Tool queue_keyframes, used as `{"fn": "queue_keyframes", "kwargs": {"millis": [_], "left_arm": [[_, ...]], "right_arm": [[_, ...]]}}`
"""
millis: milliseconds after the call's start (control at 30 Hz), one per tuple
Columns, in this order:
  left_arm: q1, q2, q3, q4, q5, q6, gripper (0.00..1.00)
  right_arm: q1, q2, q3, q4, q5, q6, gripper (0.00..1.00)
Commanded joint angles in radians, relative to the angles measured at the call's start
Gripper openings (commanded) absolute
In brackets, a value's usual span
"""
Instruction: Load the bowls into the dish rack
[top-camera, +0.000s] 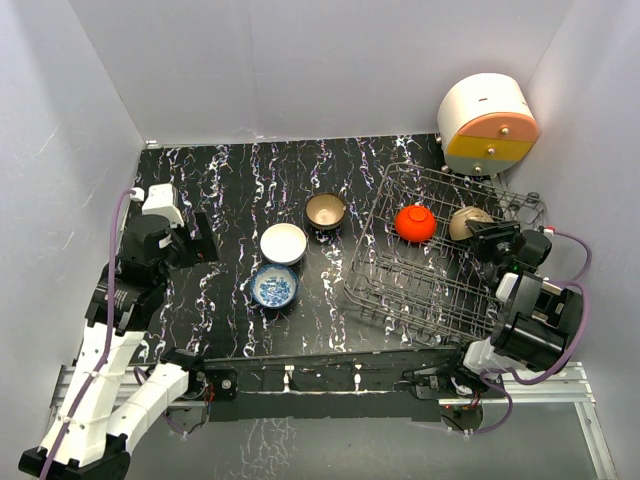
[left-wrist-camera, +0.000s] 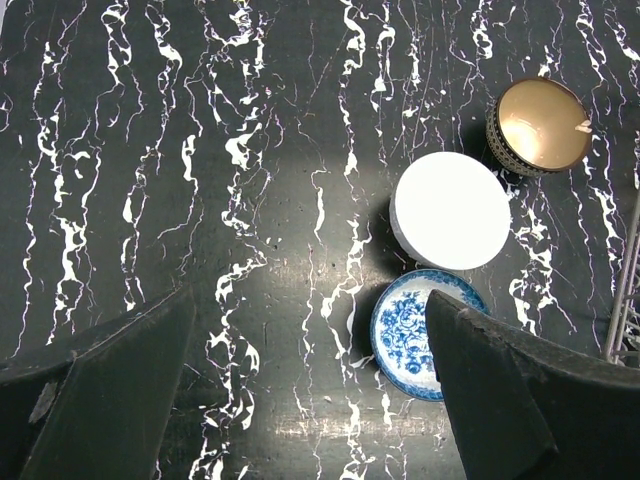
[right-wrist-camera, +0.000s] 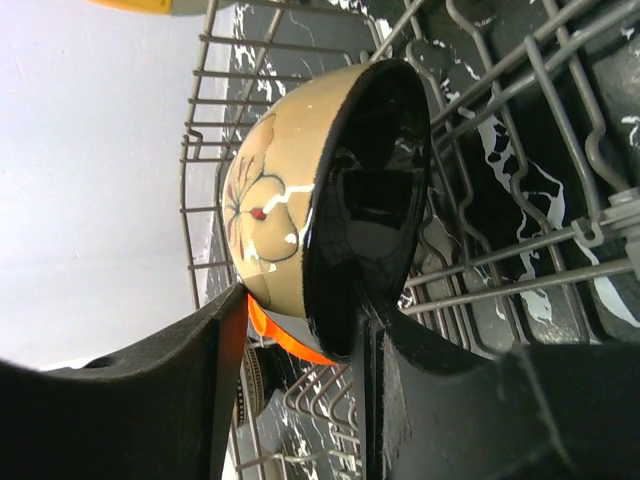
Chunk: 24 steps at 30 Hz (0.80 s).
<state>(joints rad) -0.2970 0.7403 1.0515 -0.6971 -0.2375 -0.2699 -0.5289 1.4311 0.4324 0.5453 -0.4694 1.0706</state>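
The grey wire dish rack (top-camera: 400, 290) lies at the right. In it the red-orange bowl (top-camera: 415, 222) sits upside down. My right gripper (top-camera: 492, 240) is shut on a bowl with a black inside and a tan flowered outside (top-camera: 468, 222), held on edge among the tines at the rack's far right. In the right wrist view my fingers (right-wrist-camera: 300, 305) pinch this bowl (right-wrist-camera: 290, 200), and the red-orange bowl (right-wrist-camera: 275, 335) shows behind it. The white bowl (top-camera: 283, 242), the blue-and-white bowl (top-camera: 274, 286) and the tan bowl with a golden inside (top-camera: 325, 210) sit on the table. My left gripper (top-camera: 205, 240) is open and empty.
A white, orange and yellow drum-shaped container (top-camera: 488, 125) stands behind the rack at the back right. White walls close in the black marbled table (top-camera: 230, 190). In the left wrist view the white (left-wrist-camera: 450, 210), blue (left-wrist-camera: 410, 330) and golden (left-wrist-camera: 540, 125) bowls lie right of my open gripper (left-wrist-camera: 310, 300).
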Motion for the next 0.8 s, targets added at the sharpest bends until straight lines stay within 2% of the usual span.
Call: {"fn": "queue_keyframes", "kwargs": {"millis": [0, 200, 333, 767], "left_arm": [[-0.004, -0.020, -0.010, -0.009, 0.014, -0.001, 0.97], [-0.004, -0.036, -0.020, -0.010, 0.010, 0.003, 0.97], [-0.004, -0.043, -0.030, -0.007, 0.015, 0.001, 0.97], [-0.004, -0.026, -0.039, 0.023, 0.030, 0.006, 0.97]], "right_arm": [[-0.011, 0.020, 0.006, -0.159, 0.073, -0.082, 0.46], [-0.011, 0.022, 0.020, -0.209, 0.085, -0.118, 0.47], [-0.011, 0.032, 0.031, -0.246, 0.099, -0.141, 0.63], [-0.032, -0.038, 0.052, -0.352, 0.122, -0.183, 0.64]]}}
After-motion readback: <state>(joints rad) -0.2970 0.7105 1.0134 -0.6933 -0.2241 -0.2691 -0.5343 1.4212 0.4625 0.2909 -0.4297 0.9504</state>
